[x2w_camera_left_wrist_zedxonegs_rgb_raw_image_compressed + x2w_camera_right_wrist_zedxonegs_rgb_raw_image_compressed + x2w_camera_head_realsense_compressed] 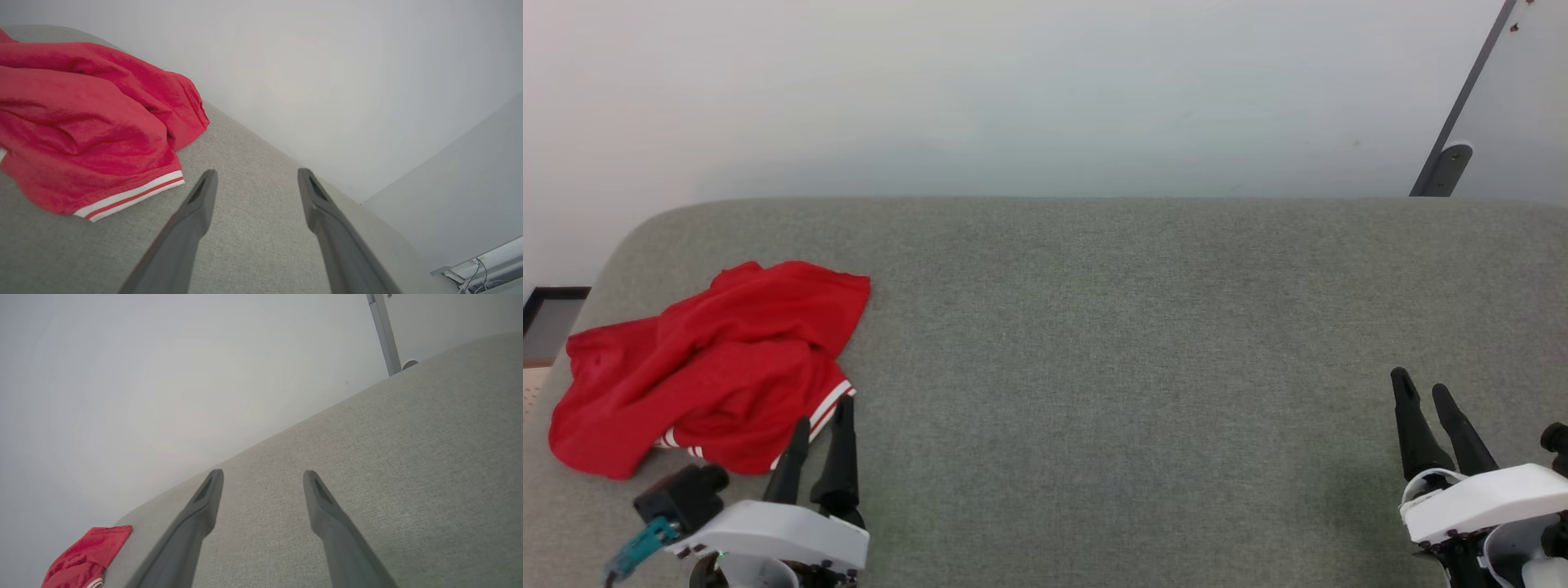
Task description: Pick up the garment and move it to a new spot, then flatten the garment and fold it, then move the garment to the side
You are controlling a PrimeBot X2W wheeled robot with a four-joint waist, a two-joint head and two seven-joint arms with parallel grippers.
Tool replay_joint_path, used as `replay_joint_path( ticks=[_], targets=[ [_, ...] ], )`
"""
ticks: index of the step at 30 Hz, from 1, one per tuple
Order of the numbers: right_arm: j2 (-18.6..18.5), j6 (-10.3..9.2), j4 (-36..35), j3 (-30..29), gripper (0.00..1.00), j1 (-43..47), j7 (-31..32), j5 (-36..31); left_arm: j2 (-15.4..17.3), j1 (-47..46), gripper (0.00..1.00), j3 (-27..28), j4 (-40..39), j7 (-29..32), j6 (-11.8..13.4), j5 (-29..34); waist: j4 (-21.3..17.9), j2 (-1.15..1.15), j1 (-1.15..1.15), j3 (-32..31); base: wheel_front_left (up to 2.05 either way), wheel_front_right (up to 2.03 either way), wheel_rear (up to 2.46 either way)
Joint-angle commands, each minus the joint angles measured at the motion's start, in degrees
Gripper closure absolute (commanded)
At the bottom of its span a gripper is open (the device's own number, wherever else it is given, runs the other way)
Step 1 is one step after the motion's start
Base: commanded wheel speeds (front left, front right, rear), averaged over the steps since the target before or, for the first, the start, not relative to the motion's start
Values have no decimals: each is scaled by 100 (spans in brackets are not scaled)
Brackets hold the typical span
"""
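The garment (711, 359) lay bunched at the left end of the grey pad (1111, 327), just beside the left gripper (823, 412). Both it and the right gripper (1421, 382) had fingers apart and empty. A pinch on just one thin fold might slip off.

Head camera high above grey surface (1135, 343); wrist cameras low along it, garment (711, 359) common to all.

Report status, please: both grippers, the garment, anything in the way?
Left gripper open, empty, beside the garment. Right gripper open, empty, far from it. The garment crumpled, not held, at left end of grey surface. No obstacle seen.
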Motion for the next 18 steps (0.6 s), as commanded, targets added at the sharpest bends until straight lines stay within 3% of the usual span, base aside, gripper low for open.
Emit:
replay_joint_path(
  ticks=[1, 8, 18],
  targets=[
    [-55, -2, -26, 22, 0, -177, -65, -236, 64, -118, 0, -44, -85, -49, 38, 217, 3, 0, 0, 1, 0, 0, 0],
    [-15, -3, 46, -9, 0, -231, -204, -905, 189, -136, 0, -253, -35, -193, 208, 830, 11, 0, 0, 12, 0, 0, 0],
    [-84, -3, 76, -19, 0, -242, -351, -1463, 277, -133, 0, -391, -37, -334, 245, 1292, 25, 0, 0, 6, 0, 0, 0]
  ],
)
